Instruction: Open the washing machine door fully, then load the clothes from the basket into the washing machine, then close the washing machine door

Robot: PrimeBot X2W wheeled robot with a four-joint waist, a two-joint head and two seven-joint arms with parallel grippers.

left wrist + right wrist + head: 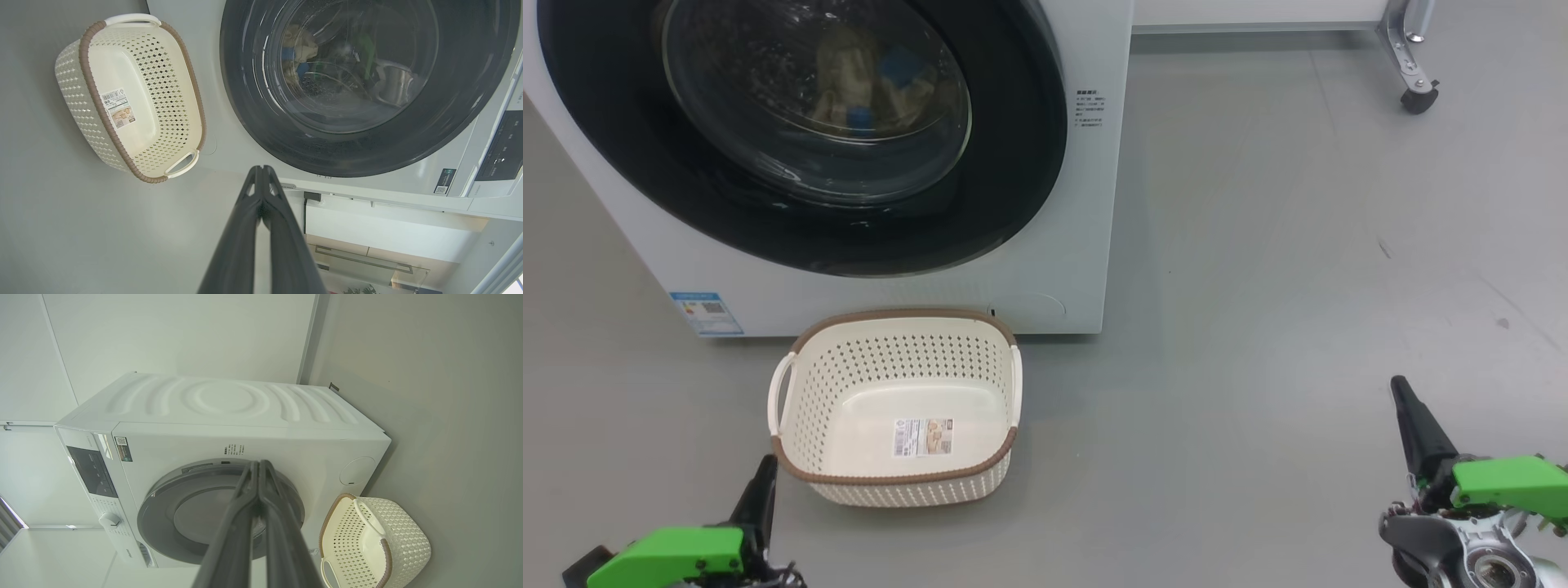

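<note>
The white washing machine [1086, 204] stands on the grey floor with its round black washing machine door [621, 147] shut flat against the front. Through the glass I see cream-yellow clothes [837, 77] with blue pieces inside the drum. The cream basket [894, 408] with a brown rim sits on the floor just in front of the machine, holding nothing but a label sticker. My left gripper [765, 465] is shut at the basket's near left corner, apart from it. Far to the right, over bare floor, my right gripper [1398, 384] is shut. The left wrist view has the door [367, 151], the clothes [302, 47] and the basket [122, 102].
A wheeled metal leg [1413, 73] stands at the back right. Open grey floor spreads right of the machine. In the right wrist view the machine [245, 416] stands near a pale wall, with its control panel [92, 471] and the basket [376, 539] beside it.
</note>
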